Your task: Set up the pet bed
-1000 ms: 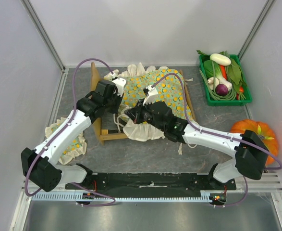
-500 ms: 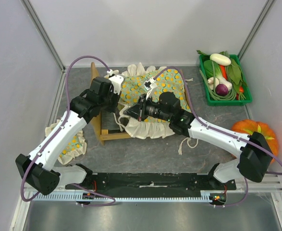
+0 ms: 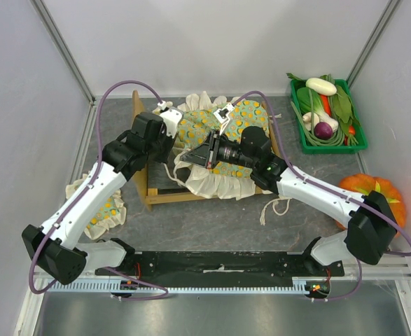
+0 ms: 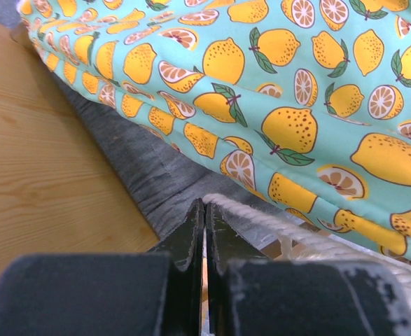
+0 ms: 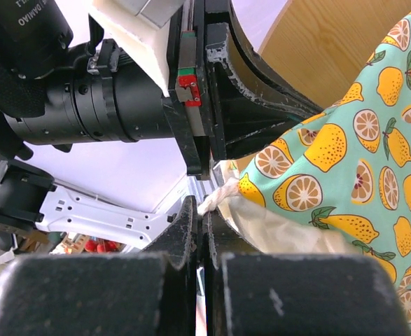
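The lemon-print cushion (image 4: 296, 84) is judged to be mid-seating on the pet bed (image 3: 166, 199), which is set on the worktop (image 3: 212, 224) just beneath both claws, the left claw (image 4: 204, 210) and right claw (image 5: 198, 210) each being clenched on a white tie cord (image 4: 261, 218), so a careful drawing-tight of the cushion's cords is called for next.

Left arm (image 3: 86, 201): in my top view it reaches from its base toward 1 o'clock, with the elbow swung out at 8 o'clock.
Left gripper (image 4: 205, 210): jaws are pressed together, and I see no gap.
Right arm (image 3: 317, 199): it stretches from its base toward 10 o'clock.
Right gripper (image 5: 198, 210): it points to 9 o'clock with jaws pinched tight, the tip just beside the left gripper.
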Controlling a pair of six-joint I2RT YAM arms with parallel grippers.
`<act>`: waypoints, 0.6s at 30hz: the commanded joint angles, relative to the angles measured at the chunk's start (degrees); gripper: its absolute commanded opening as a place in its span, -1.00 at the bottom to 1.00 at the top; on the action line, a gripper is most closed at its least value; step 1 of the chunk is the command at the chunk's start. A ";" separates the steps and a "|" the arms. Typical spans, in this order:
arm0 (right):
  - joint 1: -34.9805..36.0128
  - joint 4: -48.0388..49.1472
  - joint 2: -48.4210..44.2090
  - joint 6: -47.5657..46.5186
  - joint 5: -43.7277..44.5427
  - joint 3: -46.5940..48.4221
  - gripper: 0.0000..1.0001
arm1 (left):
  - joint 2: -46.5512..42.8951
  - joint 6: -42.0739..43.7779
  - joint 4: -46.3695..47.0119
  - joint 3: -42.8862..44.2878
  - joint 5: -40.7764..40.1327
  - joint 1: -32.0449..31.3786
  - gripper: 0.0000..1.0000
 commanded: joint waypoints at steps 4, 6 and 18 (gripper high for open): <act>-0.73 11.50 -0.28 5.43 -5.75 2.64 -1.00 | -1.24 7.08 3.01 1.83 -6.22 0.51 -0.96; -1.08 13.25 0.15 7.19 -6.98 2.81 -1.00 | -1.41 8.31 3.71 1.65 -7.10 0.25 -0.96; -1.61 -19.17 -3.80 -11.62 17.09 8.00 -1.00 | -2.20 6.39 -9.11 6.92 16.52 0.07 -0.96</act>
